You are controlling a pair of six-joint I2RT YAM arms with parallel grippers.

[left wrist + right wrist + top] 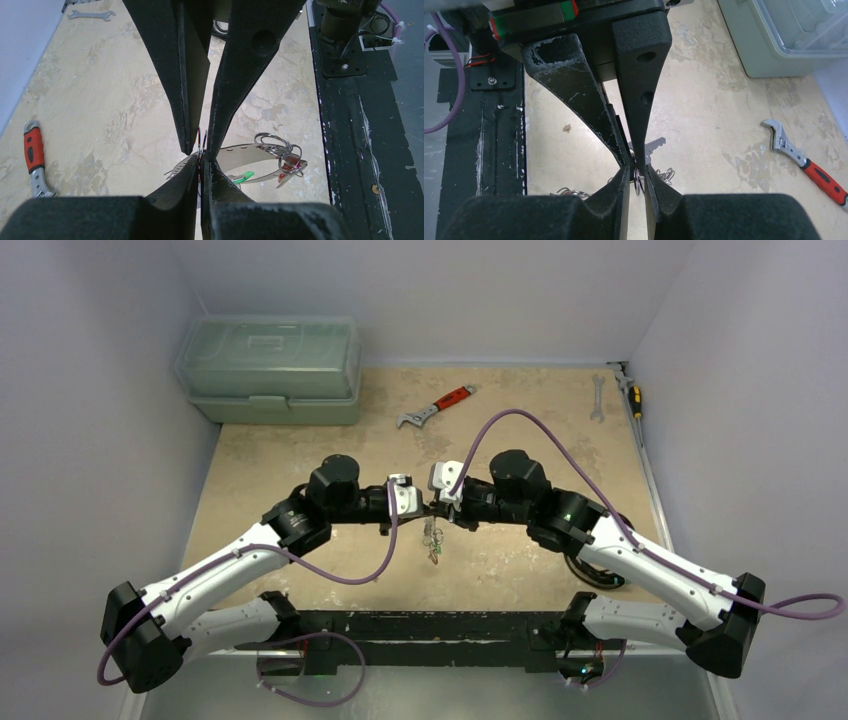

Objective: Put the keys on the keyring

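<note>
Above the middle of a beige, marbled table [270, 455], seen from overhead, the left gripper [424, 508] and the right gripper [440, 510] meet tip to tip. They are raised off the surface, so the keys [432, 540] hang free just beneath them. A translucent green toolbox [270, 370] sits at the far left and a red-handled wrench [440, 407] at far centre. A spanner [597, 398] and a screwdriver [635, 400] lie by the far right wall. Plain pale walls close in three sides.

In the left wrist view, the left gripper's two black fingers fill the foreground, clamped shut on the keyring [200, 142], a thin wire seen edge-on. Held this way, the loop is probably being steadied for the other arm. The right gripper's fingers point in from the top of the frame, their tips slightly apart on either side of the same wire. Below them, keys tagged red and green dangle over the table.

In the right wrist view, the right gripper's own fingers show a narrow gap with the wire running through it. Whether they pinch anything cannot be told. One silver key pokes out just behind the left gripper's tips. The toolbox and wrench lie well apart to the right, and a black mounting plate [479, 150] edges the table on the left.
</note>
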